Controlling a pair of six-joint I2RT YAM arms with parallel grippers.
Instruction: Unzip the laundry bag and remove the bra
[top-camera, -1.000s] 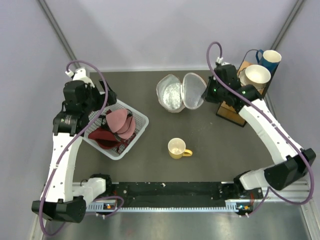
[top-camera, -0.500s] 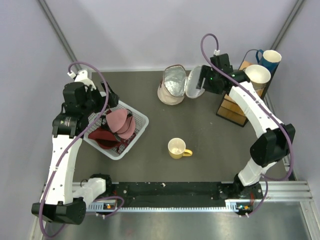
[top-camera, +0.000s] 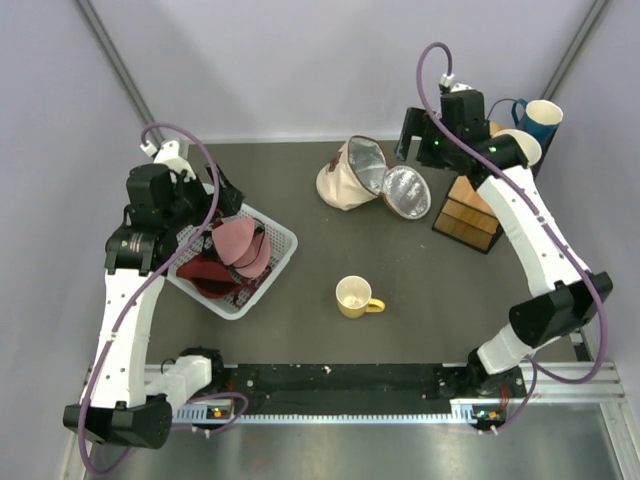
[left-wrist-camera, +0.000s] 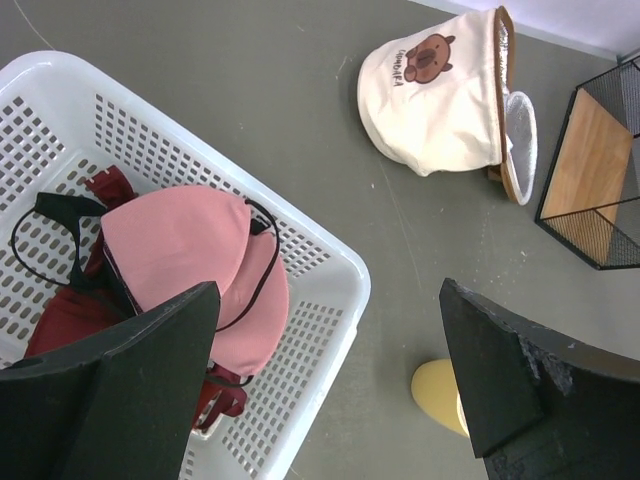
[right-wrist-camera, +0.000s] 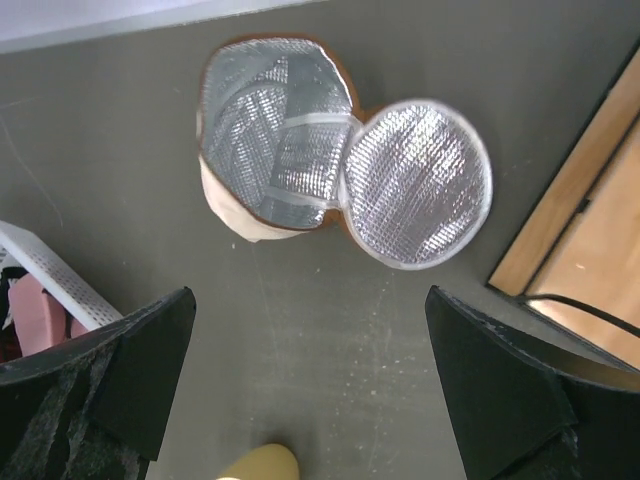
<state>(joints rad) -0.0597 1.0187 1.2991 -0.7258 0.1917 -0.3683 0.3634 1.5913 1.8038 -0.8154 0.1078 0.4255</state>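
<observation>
- Checking the laundry bag (right-wrist-camera: 270, 140) from above: it lies tipped on its side at the far middle of the tabletop (right-wrist-camera: 330, 330). Its mouth is open, the round lid (right-wrist-camera: 418, 185) lies flat to its right, and the silvery lining shows nothing inside.
- The bra (left-wrist-camera: 180, 245) sits in the white basket (left-wrist-camera: 335, 262) at the left, pink cups over maroon, well apart from the bag.
- My right claw (right-wrist-camera: 308, 300) hangs over the bag, spread wide and holding nothing. My left claw (left-wrist-camera: 328, 300) hovers over the basket's far edge, likewise wide and empty.
- I judge the removal done, so what remains is a clean finish: raise both arms straight up.
- I want the right arm kept off the lid and the wooden rack (top-camera: 468, 215), and the left off the thin straps, which could snag a finger.
</observation>
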